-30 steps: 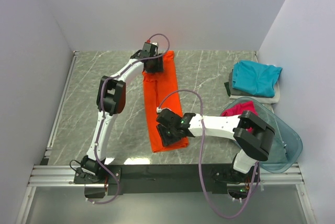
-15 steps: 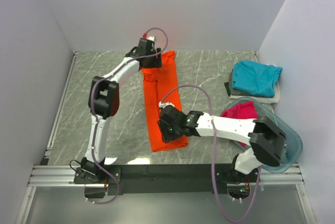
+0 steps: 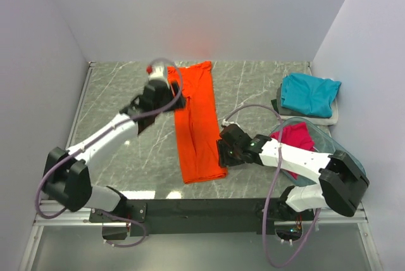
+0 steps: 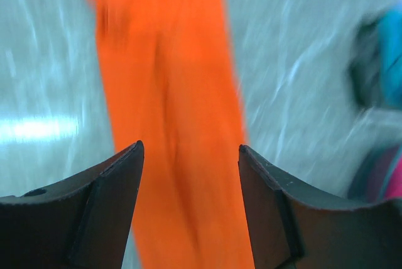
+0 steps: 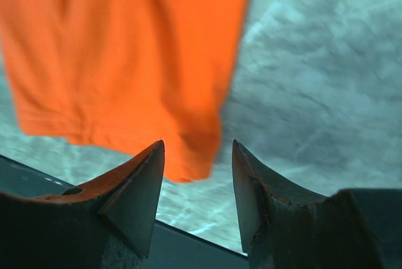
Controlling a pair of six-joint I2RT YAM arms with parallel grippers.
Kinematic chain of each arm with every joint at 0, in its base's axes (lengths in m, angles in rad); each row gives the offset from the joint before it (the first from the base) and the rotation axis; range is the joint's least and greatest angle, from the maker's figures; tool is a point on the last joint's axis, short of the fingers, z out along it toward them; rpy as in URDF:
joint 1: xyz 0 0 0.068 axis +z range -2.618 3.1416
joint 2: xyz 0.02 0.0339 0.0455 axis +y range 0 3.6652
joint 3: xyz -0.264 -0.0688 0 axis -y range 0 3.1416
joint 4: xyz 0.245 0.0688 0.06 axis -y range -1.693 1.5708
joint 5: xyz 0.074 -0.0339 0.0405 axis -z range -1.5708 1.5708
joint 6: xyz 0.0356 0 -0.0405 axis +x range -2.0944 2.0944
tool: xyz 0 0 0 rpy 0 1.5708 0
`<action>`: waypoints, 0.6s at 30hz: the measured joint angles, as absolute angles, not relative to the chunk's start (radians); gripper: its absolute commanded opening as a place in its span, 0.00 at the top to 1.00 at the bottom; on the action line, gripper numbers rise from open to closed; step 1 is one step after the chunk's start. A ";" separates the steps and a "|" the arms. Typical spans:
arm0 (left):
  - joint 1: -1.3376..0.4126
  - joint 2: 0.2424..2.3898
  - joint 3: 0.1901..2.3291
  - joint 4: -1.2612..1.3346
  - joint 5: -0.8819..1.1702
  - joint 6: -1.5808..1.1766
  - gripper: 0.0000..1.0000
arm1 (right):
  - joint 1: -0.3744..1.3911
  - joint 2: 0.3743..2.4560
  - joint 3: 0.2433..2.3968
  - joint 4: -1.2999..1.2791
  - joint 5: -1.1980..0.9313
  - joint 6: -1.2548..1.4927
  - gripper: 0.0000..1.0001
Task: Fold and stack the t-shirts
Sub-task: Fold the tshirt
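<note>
The bright orange t-shirt (image 3: 197,125) lies flat on the marble table as a long narrow strip running from far to near. It runs down the middle of the left wrist view (image 4: 169,93) and shows in the right wrist view (image 5: 125,49). My left gripper (image 3: 173,98) is open and empty, well above the strip's far left edge (image 4: 190,156). My right gripper (image 3: 223,152) is open and empty beside the strip's near right corner (image 5: 198,149). The folded teal t-shirt (image 3: 310,94) tops a pile at the right, on a pale whitish one (image 3: 329,119). The magenta-pink t-shirt (image 3: 292,135) lies in the tub.
The clear bluish plastic tub (image 3: 345,179) stands at the near right, by the right arm's base. A dark cloth edge (image 3: 276,106) sticks out under the teal pile. The black rail (image 5: 188,250) runs along the table's near edge. White walls close in on three sides.
Both grippers have left the orange strip's ends. The left arm swung back and to the left from the far end. The right gripper moved right, off the near end.
</note>
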State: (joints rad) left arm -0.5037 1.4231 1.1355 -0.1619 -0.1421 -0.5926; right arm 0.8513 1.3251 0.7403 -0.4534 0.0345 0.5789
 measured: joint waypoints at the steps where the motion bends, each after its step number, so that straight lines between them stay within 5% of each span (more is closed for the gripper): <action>1: -0.531 1.394 1.061 -0.172 -0.152 -0.616 0.33 | 0.845 1.313 0.721 -0.454 0.032 0.579 0.46; 7: -0.750 1.255 0.690 -0.270 -0.175 -0.812 0.33 | 0.837 1.249 0.628 -0.413 -0.007 0.595 0.45; 18: -0.980 1.126 0.551 -0.289 -0.200 -1.055 0.33 | 0.837 1.214 0.535 -0.337 -0.058 0.646 0.45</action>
State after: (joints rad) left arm -0.9798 1.1255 0.5514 -0.2893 -0.2001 -1.0546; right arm 0.8368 1.2140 0.5346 -0.3370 -0.0582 0.6460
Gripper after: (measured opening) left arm 0.671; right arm 0.549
